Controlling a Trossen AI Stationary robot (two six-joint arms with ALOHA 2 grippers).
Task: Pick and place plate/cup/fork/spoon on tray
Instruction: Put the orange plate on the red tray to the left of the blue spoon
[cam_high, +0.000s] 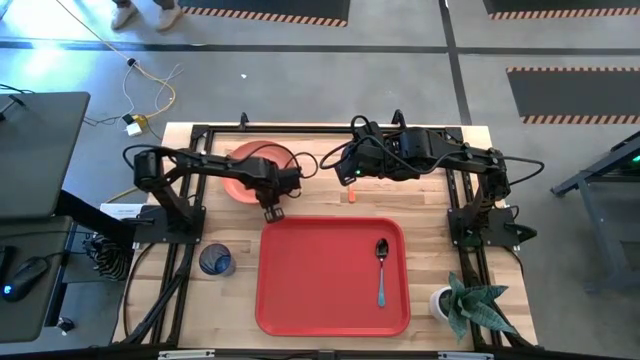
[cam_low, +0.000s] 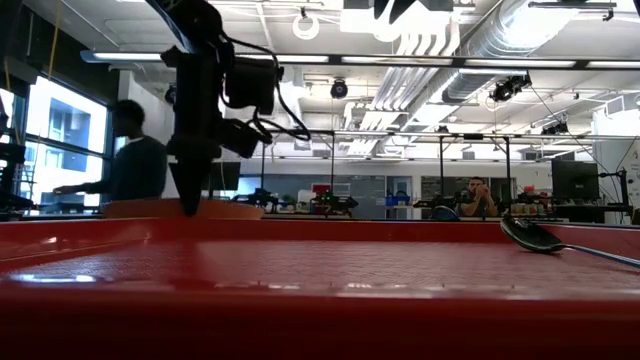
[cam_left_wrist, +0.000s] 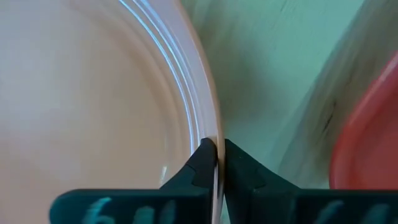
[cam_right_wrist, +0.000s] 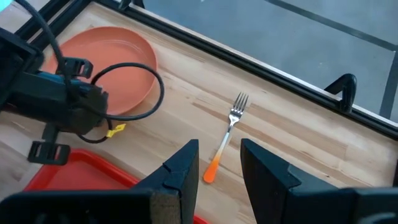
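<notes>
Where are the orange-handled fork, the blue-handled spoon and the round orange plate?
orange-handled metal fork (cam_right_wrist: 225, 137): right wrist view, on its neck.
blue-handled metal spoon (cam_high: 381, 272): high view, mid-handle.
round salmon-orange plastic plate (cam_right_wrist: 118, 59): right wrist view, on its floor.

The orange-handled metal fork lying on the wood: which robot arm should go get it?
Probably the right. The right gripper hangs part open, well above the orange-handled metal fork, while the left gripper is shut on the rim of the round salmon-orange plastic plate.
</notes>
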